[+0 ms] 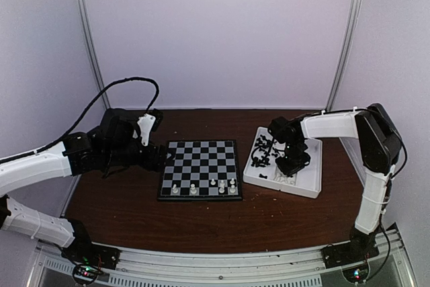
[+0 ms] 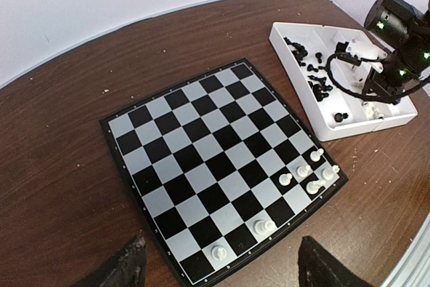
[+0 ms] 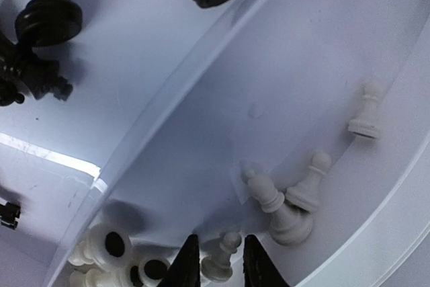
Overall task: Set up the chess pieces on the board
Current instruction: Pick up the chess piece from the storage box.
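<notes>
The board (image 1: 200, 166) lies mid-table, also in the left wrist view (image 2: 201, 146). Several white pieces (image 1: 222, 186) stand on its near rows (image 2: 306, 173). My left gripper (image 1: 158, 158) hovers open and empty over the board's left edge, its fingertips (image 2: 124, 267) wide apart. My right gripper (image 1: 292, 166) is down in the white tray (image 1: 312, 189). Its jaws (image 3: 218, 267) are part open around a white pawn (image 3: 223, 260). Other white pieces (image 3: 289, 206) and black pieces (image 3: 50, 11) lie in the tray's compartments.
The tray's divider wall (image 3: 175, 92) separates black pieces from white. The right arm (image 2: 396, 45) reaches over the tray (image 2: 376, 122). White walls and metal posts (image 1: 87, 38) enclose the brown table (image 1: 201, 220).
</notes>
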### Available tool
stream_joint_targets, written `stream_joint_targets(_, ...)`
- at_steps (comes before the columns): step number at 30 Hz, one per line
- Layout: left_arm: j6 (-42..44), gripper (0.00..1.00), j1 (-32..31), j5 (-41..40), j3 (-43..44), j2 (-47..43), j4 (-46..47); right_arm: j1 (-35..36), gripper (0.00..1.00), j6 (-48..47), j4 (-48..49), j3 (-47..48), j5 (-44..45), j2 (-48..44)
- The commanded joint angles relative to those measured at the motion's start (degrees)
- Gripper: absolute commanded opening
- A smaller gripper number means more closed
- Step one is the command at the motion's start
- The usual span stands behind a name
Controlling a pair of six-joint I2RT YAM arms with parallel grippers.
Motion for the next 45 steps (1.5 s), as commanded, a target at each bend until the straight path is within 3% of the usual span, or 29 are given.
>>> stream_joint_targets(1, -0.3, 0.77, -0.2, -0.2, -0.3, 0.2, 2.4, 1.0, 0.24, 2.1, -5.3, 1.8, 4.5, 1.9)
stream_joint_targets(15, 0.6, 0.77, -0.2, -1.0, -0.2, -0.2, 1.7, 1.6, 0.17, 4.9, -5.0, 2.7, 0.0, 0.0)
stream_joint_targets(26, 0.7, 0.77, -0.1, -1.1, 0.0, -0.1, 1.6, 1.8, 0.26, 5.8, -6.1, 1.7, 0.0, -0.6)
stream_joint_targets(39, 1.0, 0.77, -0.1, -0.8, 0.7, 0.8, 1.6, 1.9, 0.14, 5.5, -5.4, 1.6, 1.4, -0.8)
stream_joint_targets(45, 1.1, 0.77, -0.1, -0.8, 1.0, 1.1, 1.5, 2.1, 0.12, 4.5, -3.0, 1.3, 2.7, -2.2)
